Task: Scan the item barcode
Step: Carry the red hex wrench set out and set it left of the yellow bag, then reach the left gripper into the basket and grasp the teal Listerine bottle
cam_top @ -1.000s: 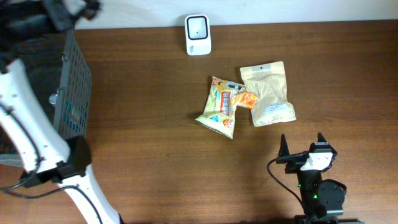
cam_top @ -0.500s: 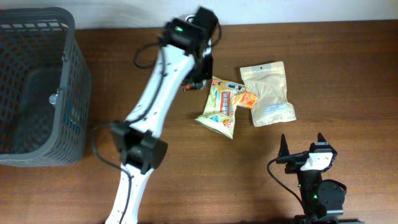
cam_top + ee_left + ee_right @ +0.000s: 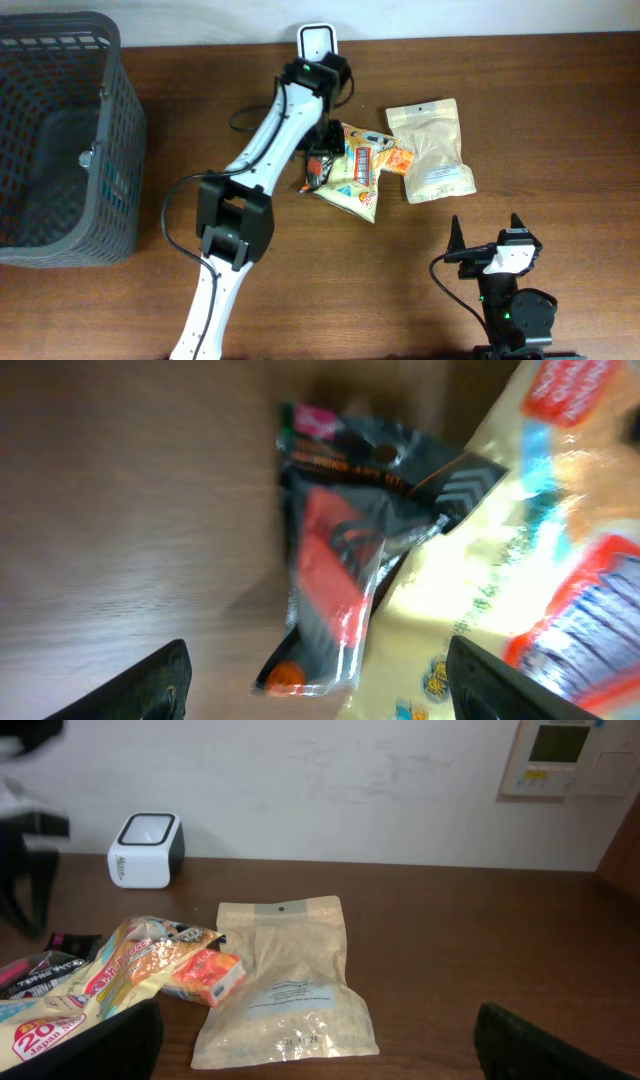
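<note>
A black and red snack packet (image 3: 316, 170) (image 3: 345, 560) lies on the table against the left edge of a yellow snack bag (image 3: 357, 178) (image 3: 500, 590). My left gripper (image 3: 321, 152) (image 3: 325, 685) hovers over the packet, open, its fingers apart on either side and touching nothing. The white barcode scanner (image 3: 318, 42) (image 3: 147, 848) stands at the table's far edge, just beyond the left arm. My right gripper (image 3: 487, 238) (image 3: 320, 1060) rests open near the front edge, with nothing between its fingers.
A beige pouch (image 3: 432, 150) (image 3: 285, 980) and a small orange box (image 3: 396, 158) (image 3: 203, 976) lie right of the yellow bag. A grey mesh basket (image 3: 112, 150) fills the left end of the table. The left arm stretches diagonally from the front to the scanner.
The left arm swung from the basket past the scanner and down beside the yellow bag. Its jaws opened, and the black and red packet now lies on the table. The right arm stayed still.
</note>
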`<action>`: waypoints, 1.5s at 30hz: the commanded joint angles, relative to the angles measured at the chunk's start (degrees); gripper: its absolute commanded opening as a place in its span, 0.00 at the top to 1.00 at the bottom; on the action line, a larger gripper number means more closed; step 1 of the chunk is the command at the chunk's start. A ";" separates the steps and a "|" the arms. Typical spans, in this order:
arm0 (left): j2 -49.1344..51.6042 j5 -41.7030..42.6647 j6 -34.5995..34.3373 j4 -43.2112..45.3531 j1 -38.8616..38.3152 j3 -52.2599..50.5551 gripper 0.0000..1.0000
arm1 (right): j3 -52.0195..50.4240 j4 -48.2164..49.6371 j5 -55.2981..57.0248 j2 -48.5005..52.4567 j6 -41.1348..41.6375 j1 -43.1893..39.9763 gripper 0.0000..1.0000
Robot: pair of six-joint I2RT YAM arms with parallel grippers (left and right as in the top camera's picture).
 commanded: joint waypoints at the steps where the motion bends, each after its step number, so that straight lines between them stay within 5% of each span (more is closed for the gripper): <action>1: -0.61 0.13 3.78 -6.58 4.09 17.35 0.20 | -0.48 -0.17 0.46 -0.37 0.24 -0.37 0.02; 5: -3.98 6.95 10.58 -10.12 9.64 39.67 0.19 | -0.48 -0.17 0.46 -0.37 0.24 -0.37 0.02; 14: -21.99 5.05 15.87 -10.16 33.99 38.58 0.14 | -0.48 -0.17 0.46 -0.39 0.24 -0.37 0.02; 28: -26.53 5.29 18.16 -9.75 63.63 2.38 0.14 | -0.48 -0.17 0.46 -0.37 0.24 -0.37 0.02; 33: -26.53 20.63 29.51 -5.75 64.08 -11.82 0.15 | -0.48 -0.17 0.46 -0.37 0.24 -0.37 0.02; 45: -26.53 22.47 33.99 1.75 62.47 -22.29 0.27 | -0.48 -0.17 0.46 -0.39 0.24 -0.37 0.02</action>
